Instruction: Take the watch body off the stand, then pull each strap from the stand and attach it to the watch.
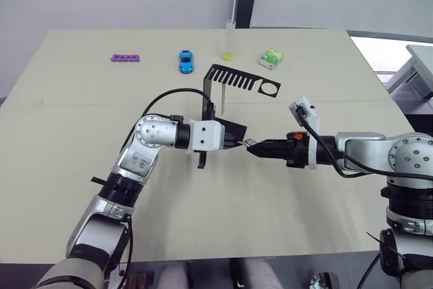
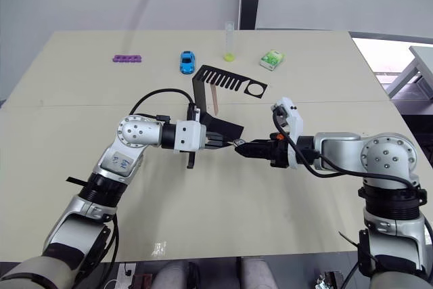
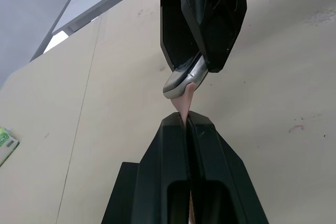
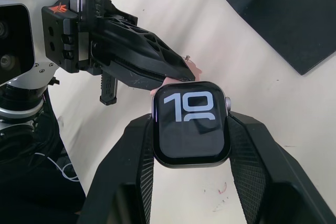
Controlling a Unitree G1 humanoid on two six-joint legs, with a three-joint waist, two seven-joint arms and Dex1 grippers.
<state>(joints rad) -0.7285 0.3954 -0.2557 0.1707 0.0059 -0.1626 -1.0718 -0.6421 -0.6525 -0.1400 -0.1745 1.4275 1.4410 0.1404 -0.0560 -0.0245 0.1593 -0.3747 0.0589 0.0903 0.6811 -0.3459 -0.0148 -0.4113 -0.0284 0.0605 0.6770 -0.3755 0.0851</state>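
Right wrist view shows the rounded-square smartwatch body point(image 4: 191, 124) with its dark screen lit with white digits, clamped by its sides between the right gripper's point(image 4: 191, 145) two black fingers. At the watch's far edge, the end of a narrow pale pink strap point(image 3: 185, 106) touches the silver case, and the left gripper point(image 3: 187, 124) pinches that strap between its closed black fingers. Both grippers meet tip to tip above the middle of the beige tabletop point(image 1: 81, 99). Just behind them stands the thin black sheet-metal stand point(image 1: 233, 79), its slotted top arm ending in a round ring, with a second pale pink strap point(image 1: 222, 97) hanging from it. Near the tabletop's far edge lie a purple bar point(image 1: 126, 57), a blue toy car point(image 1: 185, 61), a clear tube point(image 1: 229, 38) with yellow-green liquid, and a green-and-white small box point(image 1: 271, 58).
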